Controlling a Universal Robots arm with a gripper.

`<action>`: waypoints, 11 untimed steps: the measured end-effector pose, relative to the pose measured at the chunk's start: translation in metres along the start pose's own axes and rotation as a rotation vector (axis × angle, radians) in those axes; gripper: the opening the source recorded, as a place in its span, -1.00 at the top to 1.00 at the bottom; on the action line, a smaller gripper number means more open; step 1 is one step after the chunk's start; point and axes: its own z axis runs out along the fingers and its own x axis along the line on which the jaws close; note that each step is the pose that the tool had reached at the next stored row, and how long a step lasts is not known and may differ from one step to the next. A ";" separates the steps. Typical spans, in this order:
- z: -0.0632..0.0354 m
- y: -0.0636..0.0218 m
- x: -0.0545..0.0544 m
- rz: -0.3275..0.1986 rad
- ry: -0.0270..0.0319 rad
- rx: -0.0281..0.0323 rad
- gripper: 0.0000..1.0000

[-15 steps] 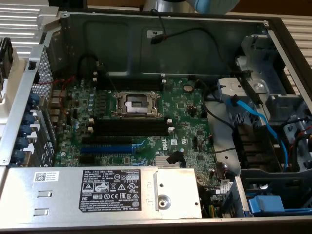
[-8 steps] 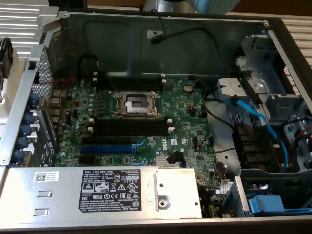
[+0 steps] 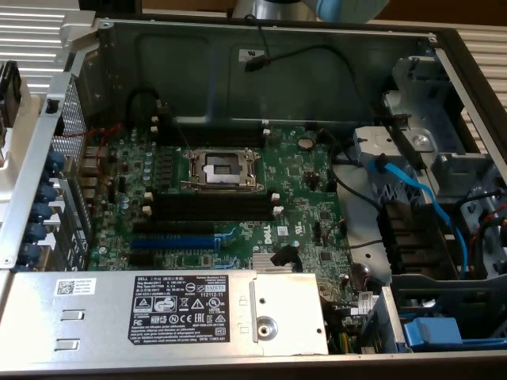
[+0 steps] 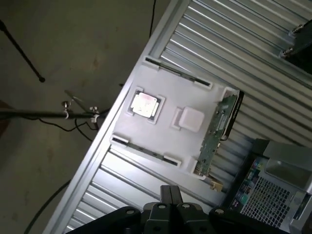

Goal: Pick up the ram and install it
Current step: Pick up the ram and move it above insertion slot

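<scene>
The ram (image 4: 217, 132) is a thin green stick standing on its long edge in a slot at one side of a white tray (image 4: 168, 90). In the wrist view my gripper (image 4: 170, 191) hangs well above the tray, shut with nothing between its fingers and some way off from the ram. The tray rests on a ribbed metal table outside the computer case. In the exterior view the open case shows the motherboard with long black memory slots (image 3: 214, 207) with white end clips just below the processor socket (image 3: 222, 168). Part of my arm (image 3: 348, 8) shows above the case's far wall.
A processor chip (image 4: 145, 104) and a white square block (image 4: 190, 118) also sit in the tray. The case corner (image 4: 273, 195) lies close to the ram's end. Inside the case are a blue slot (image 3: 174, 241), the power supply (image 3: 158, 313) and blue cables (image 3: 412, 190).
</scene>
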 end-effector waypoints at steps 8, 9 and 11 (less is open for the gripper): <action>-0.0002 0.0003 0.000 -0.123 0.0095 -0.0078 0.80; -0.0002 0.0003 0.000 -0.138 0.0130 -0.0103 0.80; -0.0003 0.0004 0.000 -0.166 0.0212 -0.0159 0.80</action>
